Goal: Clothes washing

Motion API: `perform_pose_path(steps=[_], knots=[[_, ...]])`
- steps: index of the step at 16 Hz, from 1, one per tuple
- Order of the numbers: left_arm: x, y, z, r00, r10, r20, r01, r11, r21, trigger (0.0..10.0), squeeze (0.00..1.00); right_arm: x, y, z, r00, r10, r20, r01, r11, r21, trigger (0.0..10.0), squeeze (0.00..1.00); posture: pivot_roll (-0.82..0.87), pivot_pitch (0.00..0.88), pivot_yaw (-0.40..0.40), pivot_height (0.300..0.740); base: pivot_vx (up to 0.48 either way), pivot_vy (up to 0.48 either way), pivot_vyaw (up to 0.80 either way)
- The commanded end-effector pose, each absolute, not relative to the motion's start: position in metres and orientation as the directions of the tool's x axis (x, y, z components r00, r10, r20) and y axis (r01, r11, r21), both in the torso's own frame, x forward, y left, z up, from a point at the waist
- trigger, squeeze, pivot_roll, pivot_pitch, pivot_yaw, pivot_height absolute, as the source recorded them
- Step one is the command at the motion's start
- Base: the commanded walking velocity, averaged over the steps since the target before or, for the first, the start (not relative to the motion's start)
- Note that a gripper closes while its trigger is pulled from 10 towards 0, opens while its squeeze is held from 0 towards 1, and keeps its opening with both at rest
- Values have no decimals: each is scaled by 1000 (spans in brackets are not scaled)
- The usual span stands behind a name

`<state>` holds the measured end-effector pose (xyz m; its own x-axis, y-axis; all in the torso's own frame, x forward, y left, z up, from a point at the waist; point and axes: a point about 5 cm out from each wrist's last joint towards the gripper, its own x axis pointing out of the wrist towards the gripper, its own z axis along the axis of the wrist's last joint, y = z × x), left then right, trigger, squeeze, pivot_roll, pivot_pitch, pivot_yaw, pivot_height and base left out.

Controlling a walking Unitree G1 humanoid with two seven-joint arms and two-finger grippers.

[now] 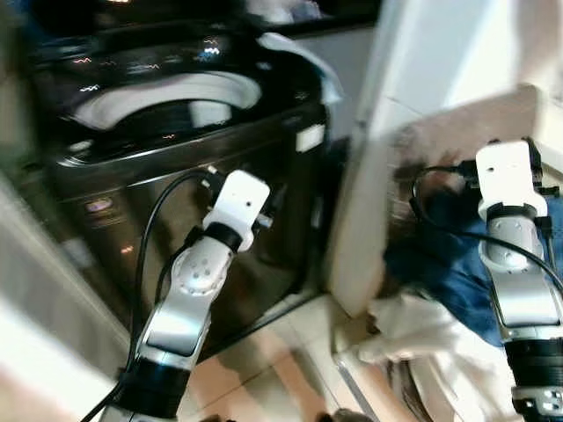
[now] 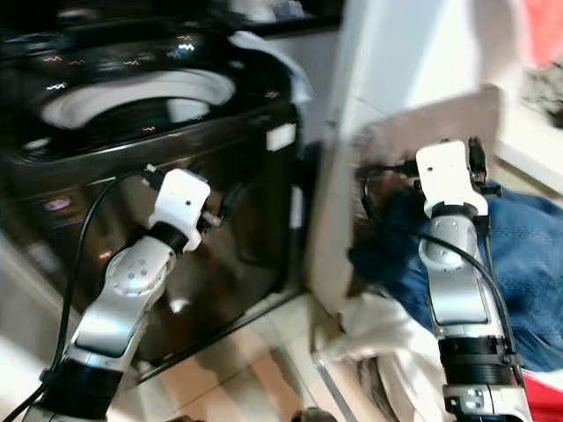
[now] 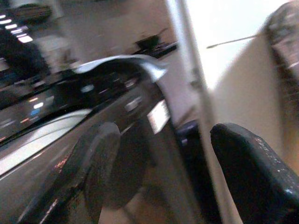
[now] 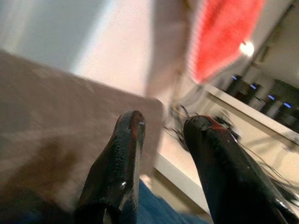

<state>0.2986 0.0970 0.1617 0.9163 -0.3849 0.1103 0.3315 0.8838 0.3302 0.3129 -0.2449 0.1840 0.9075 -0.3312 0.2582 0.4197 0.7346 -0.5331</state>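
The dark, glossy washer stands open-topped ahead of the wide left claw; blue jeans lie under the narrow, empty right claw.

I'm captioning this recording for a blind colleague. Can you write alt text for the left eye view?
A dark top-loading washing machine with its lid open stands ahead on the left, the robot's left arm raised before it. On the right, the right arm reaches over blue and white clothes. The image is blurred.
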Motion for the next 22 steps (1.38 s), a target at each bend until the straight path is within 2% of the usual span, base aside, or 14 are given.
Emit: perform_pose_path(steps=[1, 4, 6, 7, 8, 10, 12, 15, 17, 22], knots=[[300, 93, 163, 907, -407, 110, 353, 875, 331, 10000, 0, 311, -247, 190, 900, -330, 284, 435, 723, -537, 10000, 1000, -146, 0, 21, 723, 0, 0, -656], [301, 92, 163, 903, -413, 114, 360, 876, 322, 10000, 0, 312, -252, 195, 903, -326, 280, 429, 728, -535, 10000, 1000, -150, 0, 18, 723, 0, 0, -485], [300, 91, 163, 902, -417, 115, 364, 875, 319, 10000, 0, 315, -258, 194, 914, -351, 204, 406, 773, -488, 10000, 1000, -147, 0, 16, 723, 0, 0, 0], [300, 92, 162, 902, -416, 113, 363, 876, 318, 10000, 0, 322, -261, 196, 931, -346, 113, 362, 844, -397, 10000, 1000, -145, 0, 15, 723, 0, 0, 0], [300, 93, 162, 903, -415, 112, 363, 876, 318, 10000, 0, 328, -260, 200, 956, -289, 42, 287, 899, -332, 10000, 1000, -143, 0, 16, 723, 0, 0, 0], [300, 93, 162, 904, -414, 111, 362, 876, 319, 10000, 0, 332, -262, 212, 970, -242, 5, 233, 928, -291, 10000, 1000, -142, 0, 16, 723, 0, 0, 0], [300, 94, 162, 903, -416, 109, 364, 873, 324, 10000, 0, 336, -273, 248, 995, -83, -62, 64, 964, -260, 10000, 1000, -145, 0, 19, 723, 0, 0, 0], [300, 94, 162, 903, -416, 109, 363, 874, 324, 10000, 0, 329, -282, 250, 982, 53, -181, -102, 955, -279, 10000, 1000, -139, 0, 15, 723, 0, 0, 0], [298, 95, 164, 903, -415, 110, 363, 874, 324, 10000, 0, 312, -297, 259, 946, 142, -292, -246, 899, -362, 10000, 1000, -139, 0, 12, 723, 0, 0, 0], [298, 98, 164, 905, -411, 107, 361, 877, 317, 10000, 0, 296, -329, 259, 893, 145, -427, -328, 858, -394, 10000, 1000, -144, 0, 6, 723, 0, 0, 0]])
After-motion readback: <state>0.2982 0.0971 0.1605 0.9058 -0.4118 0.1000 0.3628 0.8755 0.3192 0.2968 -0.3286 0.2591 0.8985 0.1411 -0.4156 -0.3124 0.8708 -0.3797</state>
